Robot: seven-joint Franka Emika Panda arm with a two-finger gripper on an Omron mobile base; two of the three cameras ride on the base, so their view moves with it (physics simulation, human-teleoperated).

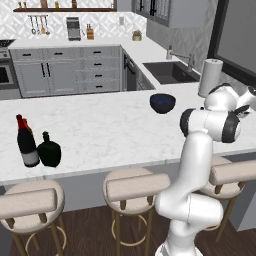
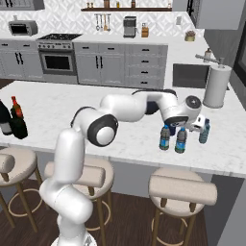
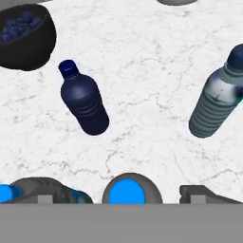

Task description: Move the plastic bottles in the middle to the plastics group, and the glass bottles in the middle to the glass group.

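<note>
My gripper (image 3: 124,193) is open and hangs just above the counter. Its fingertips (image 3: 203,192) straddle the blue cap of one water bottle (image 3: 127,191), seen from above. The second water bottle (image 3: 6,193) peeks in at the lower left. In the right base view both water bottles (image 2: 181,141) (image 2: 165,137) stand upright under the gripper (image 2: 179,127). The teal bottle (image 3: 214,102) (image 2: 204,131) and the dark-blue bottle (image 3: 84,102) stand close by. At the counter's far left, the squat black bottle (image 1: 49,151) touches the red-topped wine bottles (image 1: 27,143).
A dark bowl (image 1: 162,103) (image 3: 24,36) of blue fruit sits mid-counter, near the dark-blue bottle. A paper towel roll (image 2: 216,86) stands beside the sink (image 1: 170,72). Stools (image 1: 134,186) line the counter's front edge.
</note>
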